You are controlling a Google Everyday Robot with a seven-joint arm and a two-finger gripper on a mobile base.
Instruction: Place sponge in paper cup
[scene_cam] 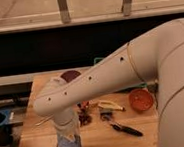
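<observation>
Hand point(68, 145) of the white robot arm point(106, 79) points down over the front-left of the light wooden counter point(99, 142); grip state cannot be determined. Pale blue and white show at its tip, but sponge and paper cup cannot be told apart. Behind lie a yellow banana point(111, 105), an orange-red round bowl point(140, 99) and a black elongated utensil point(125, 130). No legible writing.

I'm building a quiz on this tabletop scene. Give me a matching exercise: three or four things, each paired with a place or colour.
Things:
1. gripper
2. bowl
3. banana
4. black tool

Descriptions:
A. orange-red, at the table's right
B. yellow, mid-table
C. well above the table's front left
D. dark, lying in front of the banana

Pairs: 1-C, 2-A, 3-B, 4-D
</observation>
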